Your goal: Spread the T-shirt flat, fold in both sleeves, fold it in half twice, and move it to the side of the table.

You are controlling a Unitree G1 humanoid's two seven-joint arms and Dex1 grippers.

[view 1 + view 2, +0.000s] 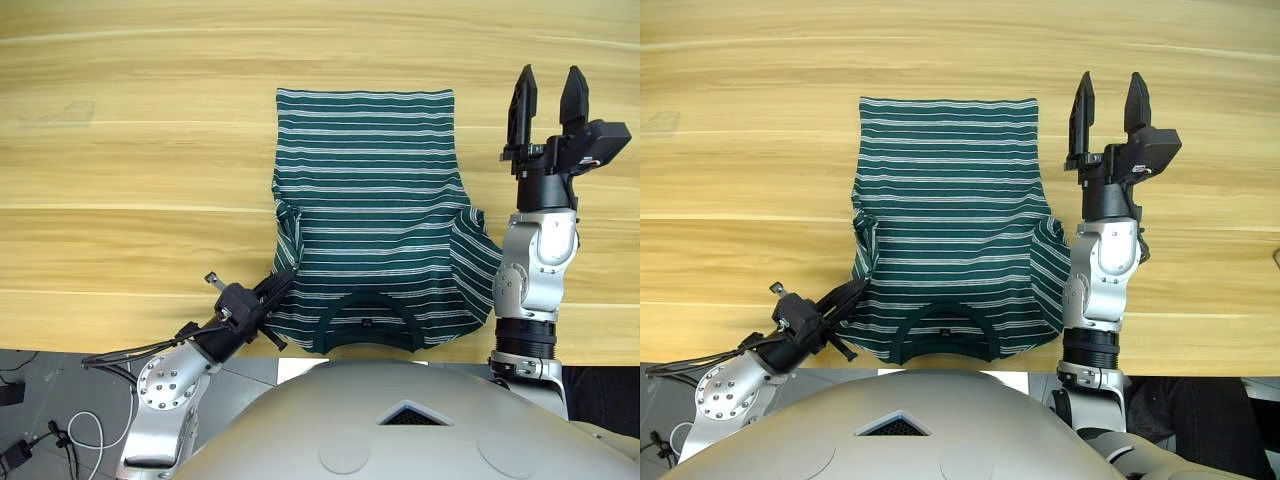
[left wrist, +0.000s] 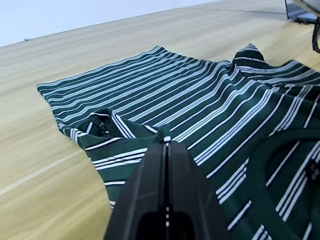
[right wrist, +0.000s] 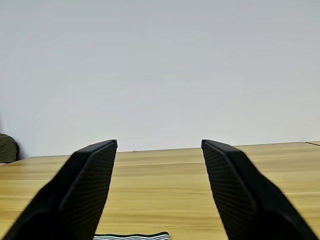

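1. Pinching the near left edge of the T-shirt (image 1: 370, 200), the left gripper (image 1: 283, 283) has its fingers pressed together on the striped cloth, close to the front edge of the table (image 1: 130, 200).
2. Just beyond that grip, the left sleeve (image 1: 288, 228) sits bunched and turned inward against the body of the T-shirt.
3. At mid-table the green, white-striped T-shirt lies mostly flat on the pale wood, its hem (image 1: 365, 95) at the far side and its collar (image 1: 367, 318) at the near edge, toward the robot.
4. On the right, the right sleeve (image 1: 478, 255) fans out over the wood, just beside the right arm.
5. Farther right, the right gripper (image 1: 547, 95) points away from the robot beside the far right corner of the T-shirt, clear of the cloth, its two dark fingers spread wide with nothing between them.
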